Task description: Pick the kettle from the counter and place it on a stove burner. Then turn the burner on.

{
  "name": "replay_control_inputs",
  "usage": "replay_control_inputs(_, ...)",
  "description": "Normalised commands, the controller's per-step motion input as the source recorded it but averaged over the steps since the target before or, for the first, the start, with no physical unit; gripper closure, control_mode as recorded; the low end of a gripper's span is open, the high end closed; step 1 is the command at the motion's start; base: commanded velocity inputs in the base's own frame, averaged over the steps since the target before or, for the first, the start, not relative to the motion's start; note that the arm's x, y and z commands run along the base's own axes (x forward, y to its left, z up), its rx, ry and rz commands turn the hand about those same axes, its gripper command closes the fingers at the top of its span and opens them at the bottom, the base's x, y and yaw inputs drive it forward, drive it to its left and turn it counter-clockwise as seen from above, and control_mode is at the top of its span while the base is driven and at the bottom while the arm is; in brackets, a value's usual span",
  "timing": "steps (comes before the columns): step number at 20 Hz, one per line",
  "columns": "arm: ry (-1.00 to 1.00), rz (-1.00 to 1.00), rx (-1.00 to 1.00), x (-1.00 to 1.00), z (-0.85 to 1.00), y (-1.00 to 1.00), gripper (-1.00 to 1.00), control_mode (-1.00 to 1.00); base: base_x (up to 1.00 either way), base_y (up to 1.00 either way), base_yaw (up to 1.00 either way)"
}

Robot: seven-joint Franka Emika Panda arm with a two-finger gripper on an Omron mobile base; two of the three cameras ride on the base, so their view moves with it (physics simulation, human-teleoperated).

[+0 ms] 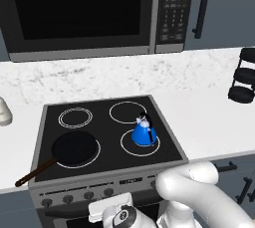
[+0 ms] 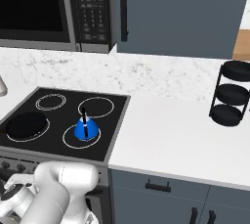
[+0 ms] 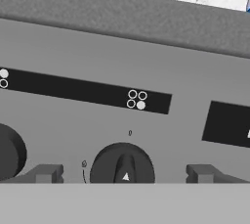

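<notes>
**Inspector:** Where does the small bright blue cone-shaped kettle with the black arched handle [image 1: 144, 133] stand?

**Assistant:** Upright inside the large black glass stove burner outlined by a single thin white ring [image 1: 128, 147], at the front right of the cooktop, up and beyond the gripper. It is off the white marble-look counter [image 2: 176, 135], and nothing touches it. I judge the placing step complete.

**Inspector:** So the step in hand?

**Assistant:** Turning the burner on. The two-finger gripper [image 3: 125, 174] sits low at the grey control panel on the stove's front [image 3: 146, 47], pointed straight at it.

**Inspector:** State of the tool?

**Assistant:** Spread. The two grey fingertips [image 3: 44, 173] stand wide apart, one to each side of a round black knob with a white pointer mark [image 3: 122, 167]. The knob lies between them, untouched as far as I can see. It holds nothing.

**Inspector:** Is that the correct knob?

**Assistant:** Just beyond it, the black strip bears four small circles with the lower right one filled white [image 3: 136, 100]. I take that to mark the front right burner, where the kettle stands. That is a judgement.

**Inspector:** What does the next move call for?

**Assistant:** Advance slightly, press the fingers onto the knob's sides, then rotate the wrist. A second dark knob [image 3: 10, 152] sits to the gripper's left, well apart. Farther out, a black frying pan with a brown handle [image 1: 72, 148] occupies the front left ring.
</notes>
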Motion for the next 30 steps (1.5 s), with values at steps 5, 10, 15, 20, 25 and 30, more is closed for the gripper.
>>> replay_control_inputs(5, 0.00, 0.00, 0.00, 0.09, 0.00, 0.00, 1.00, -1.00, 0.00, 0.00, 0.00)
replay_control_inputs(10, 0.00, 0.00, 0.00, 0.18, 0.00, 0.00, 1.00, -1.00, 0.00, 0.00, 0.00)
replay_control_inputs(15, 0.08, 0.04, -0.07, 0.19, 0.00, 0.02, 1.00, -1.00, 0.00, 0.00, 0.00)
replay_control_inputs(20, 0.15, 0.18, -0.27, 0.07, 0.00, 0.21, 1.00, -1.00, 0.00, 0.00, 0.00)
replay_control_inputs(25, 0.10, 0.27, -0.35, 0.01, 0.00, 0.30, 1.00, -1.00, 0.00, 0.00, 0.00)
replay_control_inputs(30, 0.04, 0.31, -0.36, 0.00, 0.00, 0.34, 1.00, -1.00, 0.00, 0.00, 0.00)
